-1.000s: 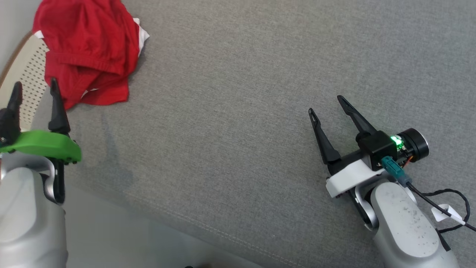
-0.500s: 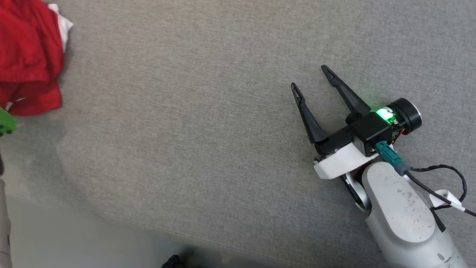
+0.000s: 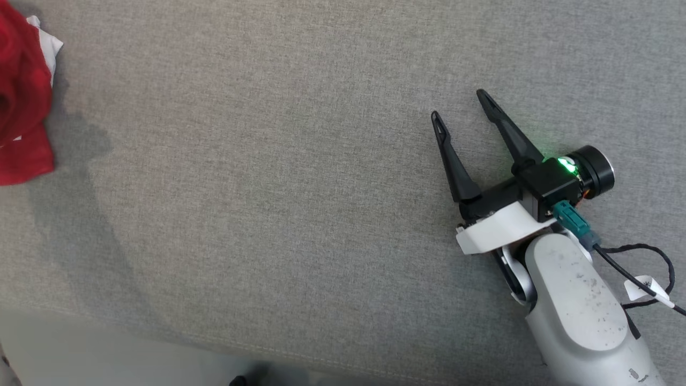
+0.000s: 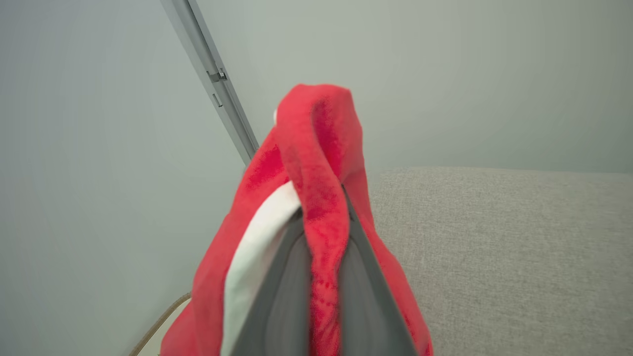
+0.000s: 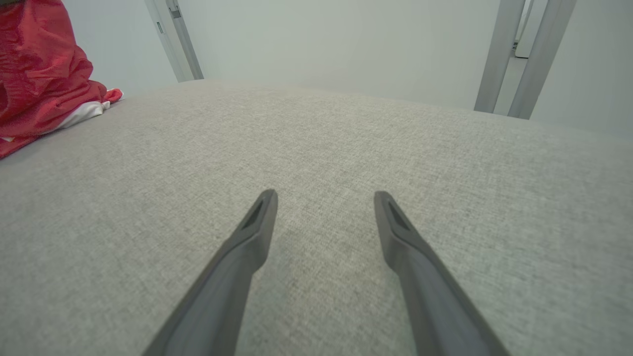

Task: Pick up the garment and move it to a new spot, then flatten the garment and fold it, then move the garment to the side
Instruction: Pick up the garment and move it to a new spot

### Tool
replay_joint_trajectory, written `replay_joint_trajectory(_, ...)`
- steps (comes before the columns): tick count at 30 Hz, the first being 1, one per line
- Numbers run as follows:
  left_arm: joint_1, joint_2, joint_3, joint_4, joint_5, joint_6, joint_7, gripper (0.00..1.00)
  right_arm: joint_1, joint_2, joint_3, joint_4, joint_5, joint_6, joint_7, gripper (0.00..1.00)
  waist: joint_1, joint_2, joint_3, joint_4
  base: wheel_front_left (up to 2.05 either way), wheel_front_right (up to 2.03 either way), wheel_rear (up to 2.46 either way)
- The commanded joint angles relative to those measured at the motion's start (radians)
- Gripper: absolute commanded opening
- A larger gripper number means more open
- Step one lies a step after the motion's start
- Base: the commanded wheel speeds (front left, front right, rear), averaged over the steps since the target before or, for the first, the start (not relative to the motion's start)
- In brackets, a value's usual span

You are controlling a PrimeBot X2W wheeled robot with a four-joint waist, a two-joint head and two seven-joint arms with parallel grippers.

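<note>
Across your grey upholstered surface, the crumpled red-and-white cloth garment sits at the left end. Your left gripper, wide a second ago, now has its jaws pinched on a fold, so the lift is next. Your right gripper has its jaws wide and holds nothing.

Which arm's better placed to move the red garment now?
Left. The left gripper has its jaws shut on a fold of the red fabric garment; the right gripper hangs open over grey woven cushion, apart from it.
</note>
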Motion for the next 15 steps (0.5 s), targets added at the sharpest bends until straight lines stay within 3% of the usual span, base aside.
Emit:
replay_joint_trajectory(1, -0.027, -0.005, -0.027, -0.051, -0.02, -0.003, -0.001, 0.0, 0.055, -0.006, -0.009, 0.038, 0.006, -0.003, 0.011, 1.0, -0.0001, 0.0, -0.055, -0.016, 0.0, 0.0, 0.0)
replay_joint_trajectory(8, -0.052, -0.054, -0.252, -0.224, -0.093, -0.003, -0.001, 0.0, 0.075, 0.038, -0.027, 0.051, 0.033, -0.002, 0.007, 1.0, -0.0001, 0.0, -0.177, -0.102, 0.0, 0.0, 0.0)
replay_joint_trajectory(15, 0.004, -0.173, -0.47, -0.287, -0.214, -0.003, -0.001, 0.0, 0.116, 0.048, -0.031, 0.051, 0.083, -0.002, 0.006, 1.0, -0.0001, 0.0, -0.257, -0.263, 0.0, 0.0, 0.0)
